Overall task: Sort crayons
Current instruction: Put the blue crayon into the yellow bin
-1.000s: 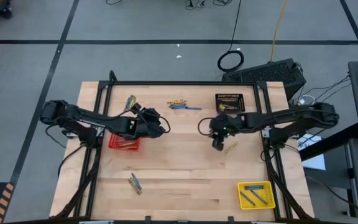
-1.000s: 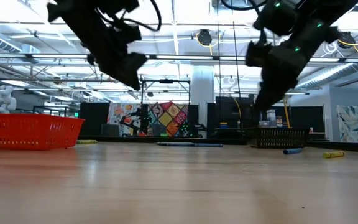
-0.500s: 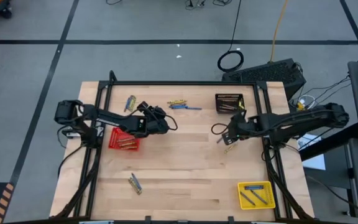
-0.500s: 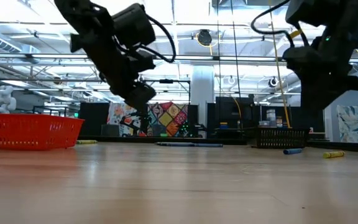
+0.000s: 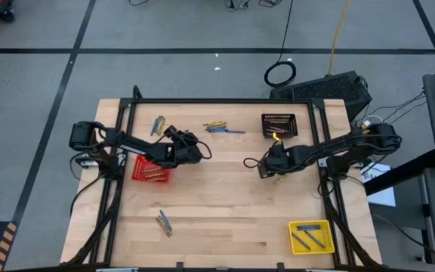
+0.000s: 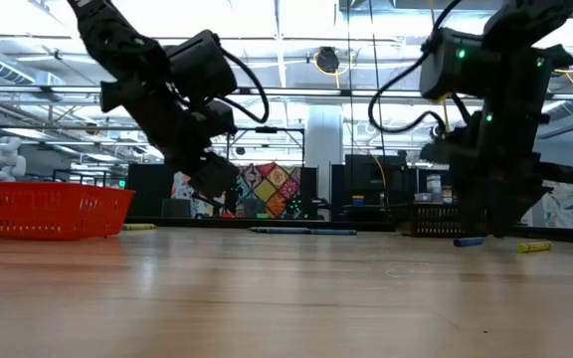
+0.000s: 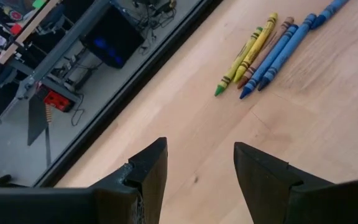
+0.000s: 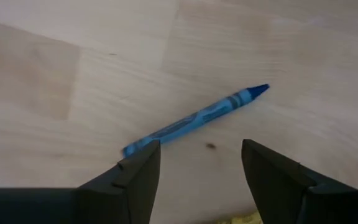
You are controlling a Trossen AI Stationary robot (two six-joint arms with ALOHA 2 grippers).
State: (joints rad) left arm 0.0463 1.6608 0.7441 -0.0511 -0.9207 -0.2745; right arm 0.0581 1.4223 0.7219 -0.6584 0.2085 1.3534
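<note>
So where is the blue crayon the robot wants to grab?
The blue crayon lies flat on the table, right-centre, just ahead of the open right gripper, near the black basket.

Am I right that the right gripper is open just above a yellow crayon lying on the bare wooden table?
Not quite: the crayon is blue, not yellow, as the right wrist view shows. The rest holds: the right gripper is open just above it, and it lies on the bare wooden table.

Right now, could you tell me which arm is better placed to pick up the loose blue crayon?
The right gripper: its open fingers hang just over the blue crayon. The left gripper faces the crayon cluster farther off.
</note>
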